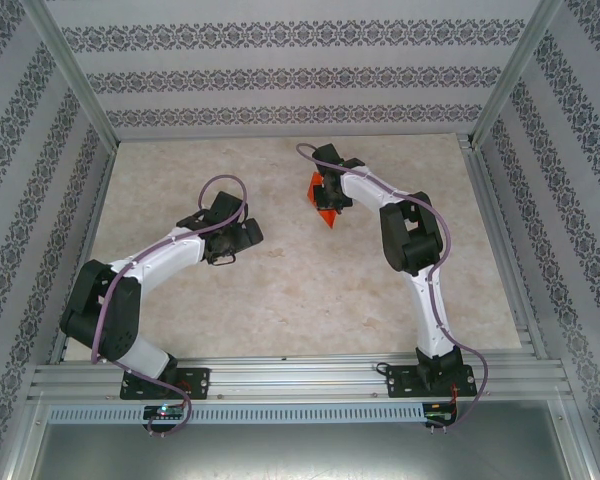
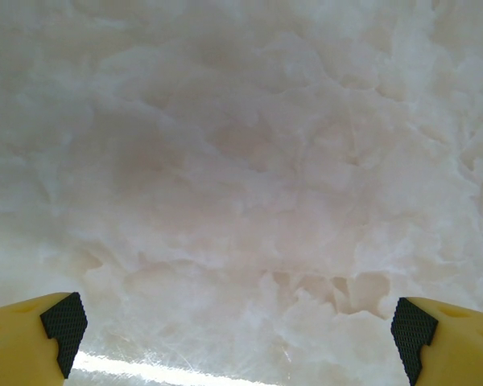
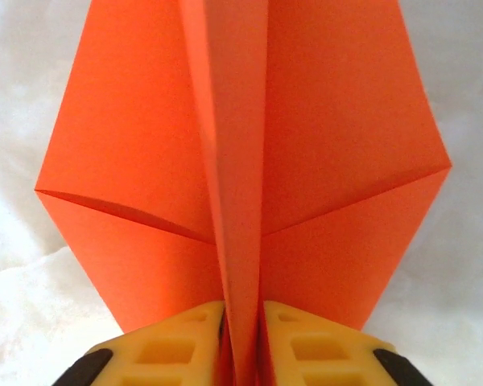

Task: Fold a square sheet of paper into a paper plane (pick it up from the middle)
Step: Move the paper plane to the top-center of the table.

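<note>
The orange-red paper plane [image 3: 330,161] is the sheet folded with a raised centre ridge and two broad wings lying on the table. In the top view the paper plane [image 1: 321,203] lies at the middle back of the table. My right gripper [image 3: 243,326] has the centre ridge between its yellow fingers [image 3: 177,350], which stand narrowly apart against the fold. From above, the right gripper [image 1: 330,192] sits over the paper. My left gripper [image 2: 237,338] is wide open over bare table, nothing between its pads [image 2: 64,330]. The left gripper [image 1: 226,254] hovers left of centre, well away from the paper.
The table [image 1: 280,310] is pale marbled stone, walled by patterned panels [image 1: 280,80] at the back and sides. An aluminium rail [image 1: 300,380] with both arm bases runs along the near edge.
</note>
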